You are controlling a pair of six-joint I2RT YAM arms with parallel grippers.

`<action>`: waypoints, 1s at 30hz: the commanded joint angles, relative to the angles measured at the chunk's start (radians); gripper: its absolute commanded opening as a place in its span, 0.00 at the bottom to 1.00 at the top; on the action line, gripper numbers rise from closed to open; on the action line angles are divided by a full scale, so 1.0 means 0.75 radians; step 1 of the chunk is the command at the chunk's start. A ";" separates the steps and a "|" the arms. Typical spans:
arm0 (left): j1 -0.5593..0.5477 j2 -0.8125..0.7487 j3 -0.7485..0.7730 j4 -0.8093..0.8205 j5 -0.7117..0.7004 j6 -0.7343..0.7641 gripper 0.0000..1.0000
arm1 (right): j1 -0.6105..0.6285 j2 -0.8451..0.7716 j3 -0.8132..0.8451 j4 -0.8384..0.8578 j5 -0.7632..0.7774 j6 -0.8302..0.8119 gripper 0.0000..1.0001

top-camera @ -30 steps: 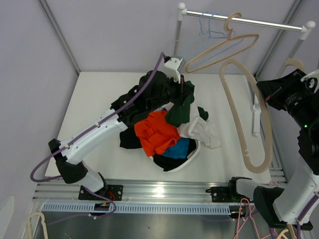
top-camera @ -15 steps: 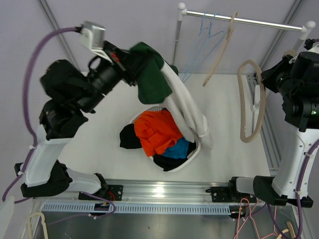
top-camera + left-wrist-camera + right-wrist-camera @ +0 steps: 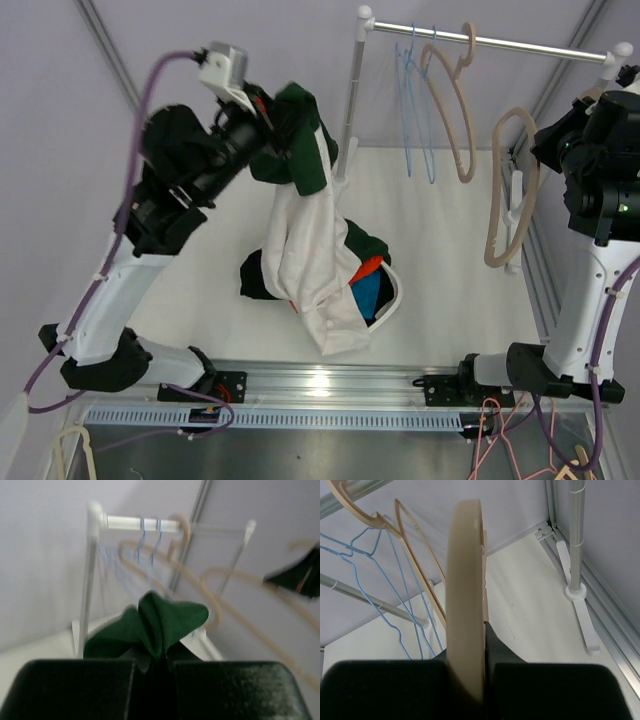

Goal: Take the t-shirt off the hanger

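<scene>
The green and white t-shirt hangs high above the table from my left gripper, which is shut on its green top edge. Its white lower part drapes down over the basket. In the left wrist view a fold of the green t-shirt is pinched between the fingers of my left gripper. At the right, my right gripper is shut on the bare beige hanger, which dangles apart from the shirt. The right wrist view shows the hanger clamped edge-on in my right gripper.
A white basket of orange, blue and black clothes sits mid-table under the shirt. A clothes rail at the back carries blue wire hangers and another beige hanger. The rail's post stands just right of my left gripper.
My left arm swung up from the basket, lifting the t-shirt until it unfurled and hung down. My right arm carried the hanger to the right and slightly down; it now hangs free.
</scene>
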 commanded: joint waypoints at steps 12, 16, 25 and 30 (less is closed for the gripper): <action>-0.130 -0.342 -1.968 0.656 -0.106 -0.627 0.01 | -0.037 0.352 0.247 0.335 -0.076 -0.250 0.00; -0.130 -0.113 -1.980 0.726 -0.041 -0.695 0.01 | -0.077 0.395 0.241 0.449 -0.256 -0.334 0.00; -0.144 0.129 -1.892 0.755 0.052 -0.709 0.65 | -0.116 0.515 0.343 0.562 -0.496 -0.426 0.00; -0.159 -0.077 -1.919 0.712 -0.010 -0.648 0.99 | -0.112 0.573 0.360 0.636 -0.551 -0.412 0.00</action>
